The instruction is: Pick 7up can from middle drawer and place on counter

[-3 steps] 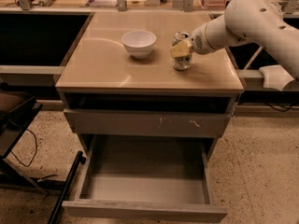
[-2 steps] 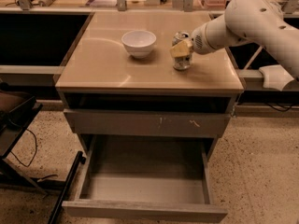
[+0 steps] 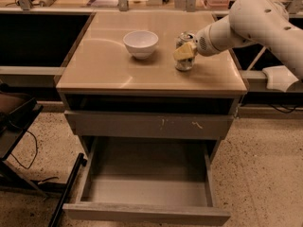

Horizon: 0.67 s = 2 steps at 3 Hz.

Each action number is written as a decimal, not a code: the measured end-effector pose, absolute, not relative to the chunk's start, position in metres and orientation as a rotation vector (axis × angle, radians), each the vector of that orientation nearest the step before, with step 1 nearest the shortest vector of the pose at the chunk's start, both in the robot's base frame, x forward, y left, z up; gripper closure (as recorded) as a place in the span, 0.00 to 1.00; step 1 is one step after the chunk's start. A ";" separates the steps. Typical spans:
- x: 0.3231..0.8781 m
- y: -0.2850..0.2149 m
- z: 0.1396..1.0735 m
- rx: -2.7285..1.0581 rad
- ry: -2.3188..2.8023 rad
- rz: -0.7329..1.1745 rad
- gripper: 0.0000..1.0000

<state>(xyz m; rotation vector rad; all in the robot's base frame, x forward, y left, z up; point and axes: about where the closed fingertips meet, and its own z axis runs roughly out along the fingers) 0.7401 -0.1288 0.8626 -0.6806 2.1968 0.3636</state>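
Observation:
The 7up can (image 3: 184,64) stands upright on the tan counter (image 3: 104,65), toward its right side. My gripper (image 3: 185,50) reaches in from the right on the white arm (image 3: 246,22) and is opening around the can's middle, with a yellowish finger (image 3: 182,53) across its front. The can's base rests on the counter top. The middle drawer (image 3: 147,190) is pulled out wide below the cabinet front, and its grey floor holds nothing.
A white bowl (image 3: 140,43) sits on the counter just left of the can. A shut grey drawer front with pale scratch marks (image 3: 151,125) is above the open drawer. Dark furniture and cables (image 3: 19,141) stand at the left on the speckled floor.

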 end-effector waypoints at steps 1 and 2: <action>0.740 -0.129 0.862 -0.681 2.197 0.364 0.00; 0.740 -0.129 0.862 -0.681 2.197 0.364 0.00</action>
